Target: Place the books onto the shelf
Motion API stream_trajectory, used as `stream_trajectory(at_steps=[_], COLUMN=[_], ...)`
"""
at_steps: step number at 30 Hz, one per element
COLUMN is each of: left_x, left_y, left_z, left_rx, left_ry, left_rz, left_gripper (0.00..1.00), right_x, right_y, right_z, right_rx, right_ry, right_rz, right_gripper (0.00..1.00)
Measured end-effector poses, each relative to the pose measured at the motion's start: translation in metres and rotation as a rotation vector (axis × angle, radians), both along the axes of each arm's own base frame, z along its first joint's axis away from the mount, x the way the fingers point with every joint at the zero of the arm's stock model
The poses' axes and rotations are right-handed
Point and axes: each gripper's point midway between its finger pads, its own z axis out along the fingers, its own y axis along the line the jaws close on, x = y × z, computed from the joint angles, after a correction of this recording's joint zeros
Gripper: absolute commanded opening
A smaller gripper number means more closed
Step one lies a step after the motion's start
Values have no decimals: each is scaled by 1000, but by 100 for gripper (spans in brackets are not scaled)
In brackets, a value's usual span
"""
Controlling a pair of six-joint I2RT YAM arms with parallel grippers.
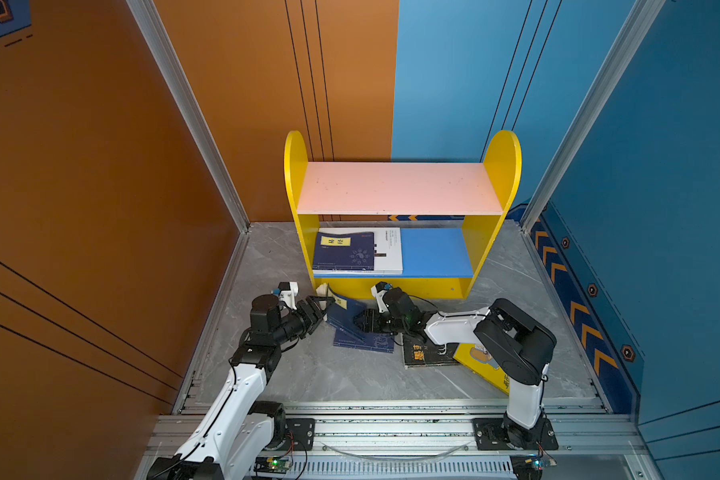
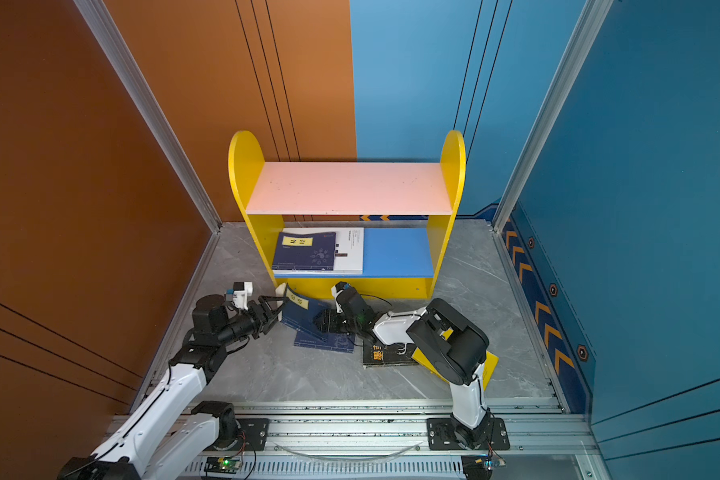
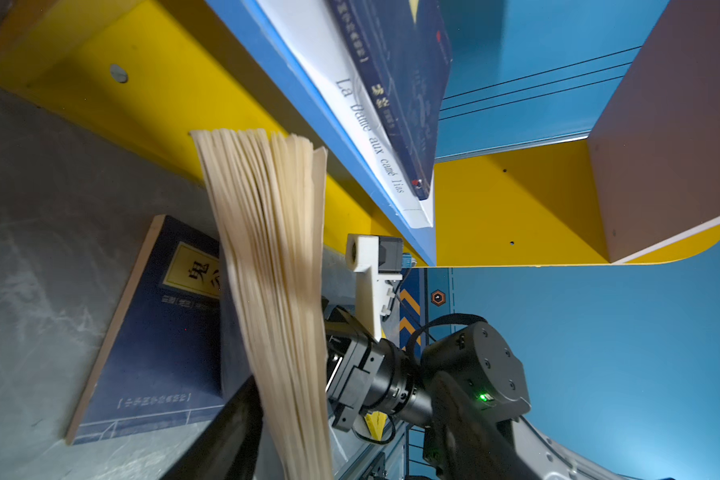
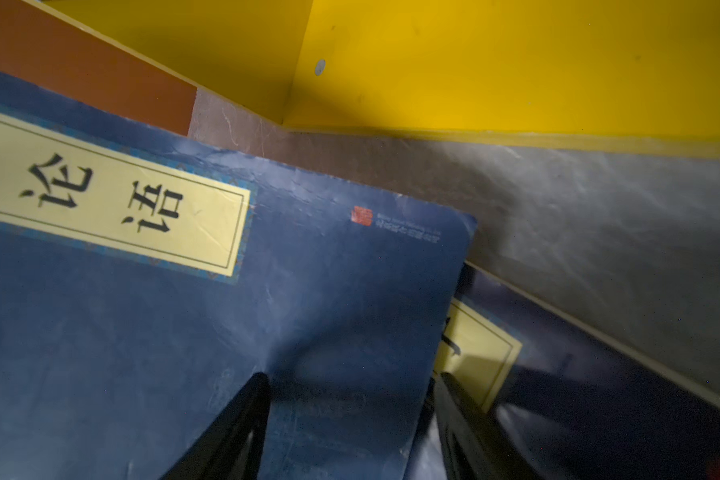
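Observation:
The shelf [image 1: 395,187] stands at the back. On its blue lower board [image 1: 433,253] a navy book [image 1: 341,253] lies on a white book [image 1: 391,249]. In front of the shelf, another navy book [image 1: 344,313] is tilted up off the floor over a flat navy book [image 1: 366,343]. My left gripper [image 1: 326,309] is partly open, and the tilted book's fanned page edge [image 3: 267,249] stands beside one finger [image 3: 225,436]. My right gripper [image 4: 352,378] is partly open. One of its fingers rests on that book's cover [image 4: 184,332]; the other sits at the cover's edge.
A black book [image 1: 422,353] and a yellow book [image 1: 474,361] lie on the grey floor [image 1: 329,382] under my right arm. The pink upper board is bare. Orange and blue walls close in the sides. A metal rail [image 1: 391,428] runs along the front.

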Motion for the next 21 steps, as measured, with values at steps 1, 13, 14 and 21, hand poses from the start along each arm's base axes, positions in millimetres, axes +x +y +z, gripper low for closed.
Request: stream_trajectory(at_steps=[1,13,14,21], left_x=[1,-6,-7,-15], left_y=[0,2,2,4], left_z=[2,-31,-36,-63], left_rx=[-8,78,92,195], left_ry=[-4,126,140,222], left_rz=[0,-7,-11,-29], left_gripper=[66,50,48,33], right_x=[0,1,1,3], right_y=[0,2,2,0], right_z=[0,-3,-3,-3], right_rx=[0,15,15,15], right_ry=[0,7,8,7], right_rz=[0,10,10,4], right_gripper=[65,64,64,64])
